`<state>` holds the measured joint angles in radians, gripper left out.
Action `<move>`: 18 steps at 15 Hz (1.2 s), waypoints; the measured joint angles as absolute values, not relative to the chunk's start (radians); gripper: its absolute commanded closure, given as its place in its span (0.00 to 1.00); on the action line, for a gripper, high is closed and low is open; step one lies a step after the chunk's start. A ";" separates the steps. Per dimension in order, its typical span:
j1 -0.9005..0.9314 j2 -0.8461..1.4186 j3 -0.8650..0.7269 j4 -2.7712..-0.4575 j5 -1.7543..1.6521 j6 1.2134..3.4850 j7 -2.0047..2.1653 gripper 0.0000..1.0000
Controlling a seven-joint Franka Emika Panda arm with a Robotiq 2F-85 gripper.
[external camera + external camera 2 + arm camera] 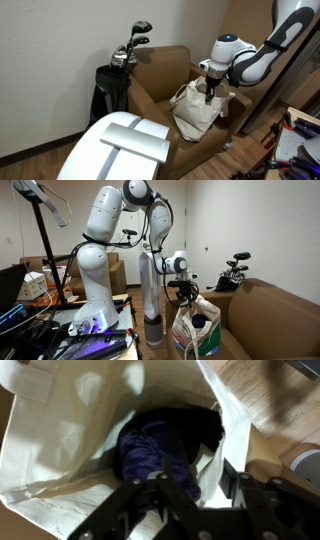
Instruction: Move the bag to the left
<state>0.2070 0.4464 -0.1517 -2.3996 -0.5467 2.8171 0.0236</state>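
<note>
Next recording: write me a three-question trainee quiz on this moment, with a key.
1. True or false: the bag lies on the floor.
2. What stands beside the armchair? A) golf bag B) ladder C) bicycle
3. In the wrist view, what colour is the cloth inside the bag?
Key: 1 false, it sits on the armchair seat; 2 A; 3 purple.
</note>
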 measured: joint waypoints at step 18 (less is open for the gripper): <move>0.229 -0.142 0.047 -2.503 -0.186 2.049 0.194 0.00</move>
